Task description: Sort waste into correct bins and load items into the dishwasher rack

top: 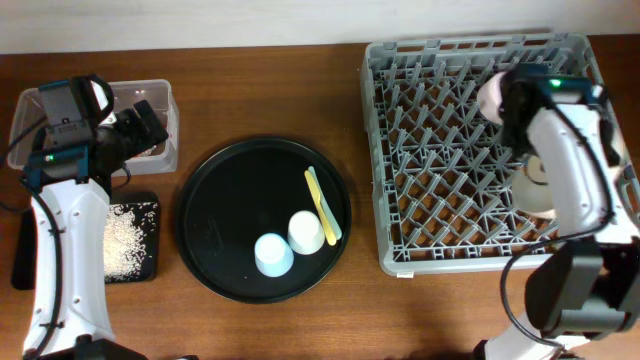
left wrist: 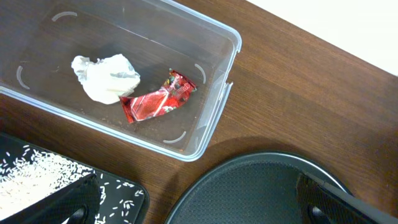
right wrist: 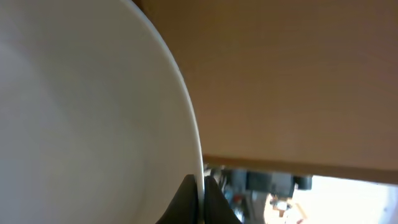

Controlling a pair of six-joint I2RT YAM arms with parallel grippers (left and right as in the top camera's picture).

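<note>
Now I'm loading the cream bowl (right wrist: 93, 124), rim pinched in my R fingers (right wrist: 184, 204), over the dishwasher rack (top: 430, 140); next needs seating it btwn pegs (top: 420, 185). L fingers (left wrist: 62, 202) hanging spread above clear box (left wrist: 211, 124).

No lettering is legible anywhere; the print on the red wrapper (left wrist: 157, 99) is too small.

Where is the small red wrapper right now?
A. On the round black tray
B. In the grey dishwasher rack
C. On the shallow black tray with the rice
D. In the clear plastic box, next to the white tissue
D: the left wrist view shows the red wrapper lying inside the clear plastic box, right beside the crumpled white tissue.
</note>
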